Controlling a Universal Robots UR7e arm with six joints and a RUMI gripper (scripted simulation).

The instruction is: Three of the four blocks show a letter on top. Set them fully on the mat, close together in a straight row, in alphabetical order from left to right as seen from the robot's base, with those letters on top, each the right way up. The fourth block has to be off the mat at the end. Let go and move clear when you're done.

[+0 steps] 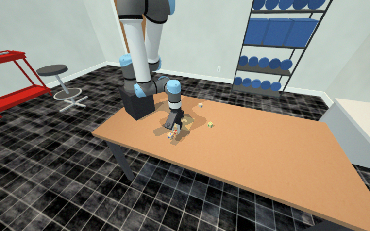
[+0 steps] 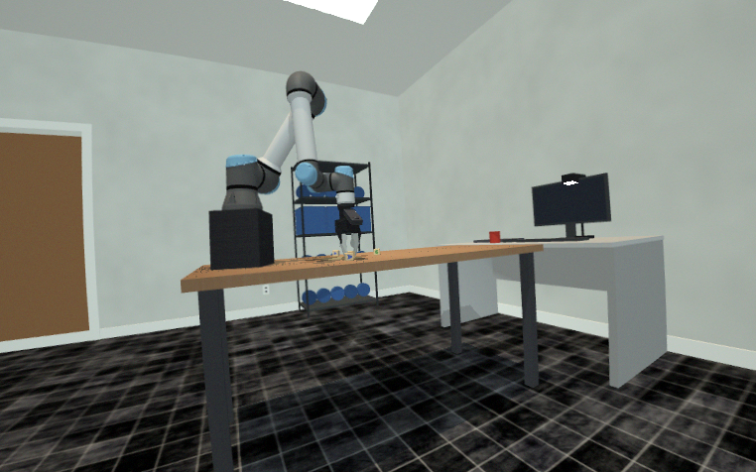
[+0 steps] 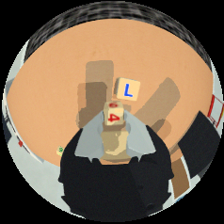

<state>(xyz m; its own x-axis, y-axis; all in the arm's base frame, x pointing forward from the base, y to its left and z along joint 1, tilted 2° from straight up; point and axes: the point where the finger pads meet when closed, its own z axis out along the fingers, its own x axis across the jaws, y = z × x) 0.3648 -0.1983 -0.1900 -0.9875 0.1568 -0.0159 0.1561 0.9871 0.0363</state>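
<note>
The wrist view alone makes legible the red-4 block (image 1: 175, 132) (image 3: 114, 115), clamped in the claw (image 1: 176, 131) (image 2: 349, 251) (image 3: 113, 110), and the L block (image 1: 170, 136) (image 2: 349, 256) (image 3: 128, 89) just beside it. The top view alone shows the mat (image 1: 188, 123) distinctly, near the claw, on the table (image 1: 238, 143) (image 2: 428, 256) (image 3: 52, 71).

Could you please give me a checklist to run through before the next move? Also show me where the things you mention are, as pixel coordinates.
- Number block (image 1: 175, 132) (image 3: 114, 116) gripped by the tool (image 1: 177, 130) (image 2: 349, 253) (image 3: 113, 110): ok.
- Red 4 facing up on it: ok.
- L block (image 1: 170, 136) (image 2: 349, 256) (image 3: 128, 89) showing its letter on top: ok.
- L block on the mat (image 1: 190, 123): not ok, it is on the table (image 1: 252, 149) (image 2: 404, 256) (image 3: 52, 61).
- Letter on top of the green-marked block (image 1: 210, 124) (image 2: 376, 251) (image 3: 61, 150): cannot tell.
</note>
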